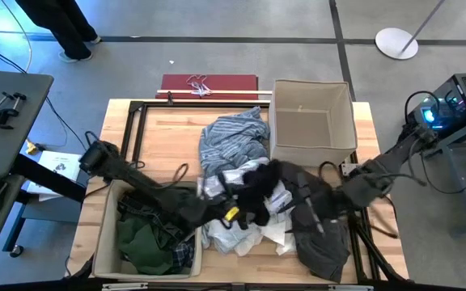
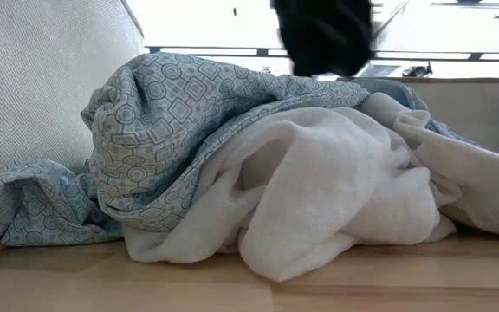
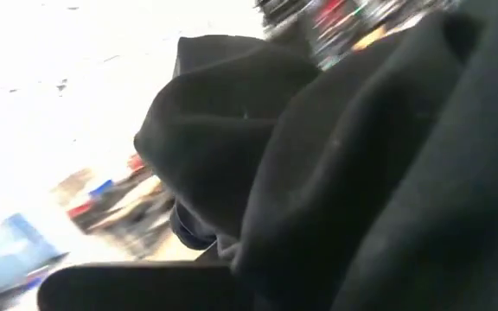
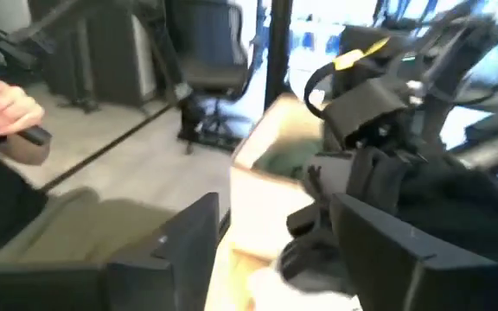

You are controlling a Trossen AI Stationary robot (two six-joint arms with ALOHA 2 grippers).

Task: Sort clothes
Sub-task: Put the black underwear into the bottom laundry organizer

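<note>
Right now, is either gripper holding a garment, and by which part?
The left gripper is shut on the black garment, lifted over the pile; which part cannot be told. The right gripper is open, holding nothing.

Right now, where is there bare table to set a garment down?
Bare wood shows on the table between its black frame and the striped shirt, above the left box. The empty right box is free. The middle, around the clothes pile, is crowded.

Overhead, table-level (close), two wrist views
</note>
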